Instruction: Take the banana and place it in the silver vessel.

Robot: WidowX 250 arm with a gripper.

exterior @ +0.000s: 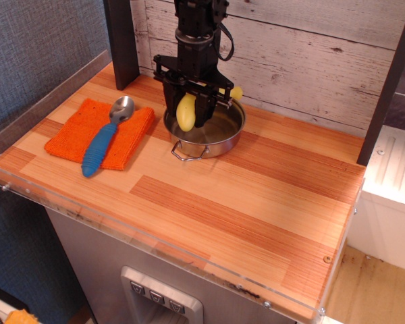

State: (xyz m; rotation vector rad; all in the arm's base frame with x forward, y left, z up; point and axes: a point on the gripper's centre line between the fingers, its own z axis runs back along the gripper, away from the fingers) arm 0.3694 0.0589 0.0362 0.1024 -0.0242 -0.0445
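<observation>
Gripping the banana (185, 113) above the silver vessel (219, 131), upper centre of frame, the end effector (189, 111) should lower inside the rim, then release gently.

Whitewashed plank wall (304, 47), striped wooden counter (209, 202), grey fabric panel (40, 47)

Black robot arm: descends vertically from the top edge of the frame, near the back edge of the worktop, towards its left rear corner. Wrist: straight, pointing down; a dark cable loops beside it. Black two-fingered pincer (187, 113): aimed downward, fingers (170, 106) spread to either side of a pale yellow curved plastic banana (186, 112) and closed against it, holding it clear of the worktop. The banana's lower end hangs below the fingertips; its other end shows at the pincer's right side.
</observation>
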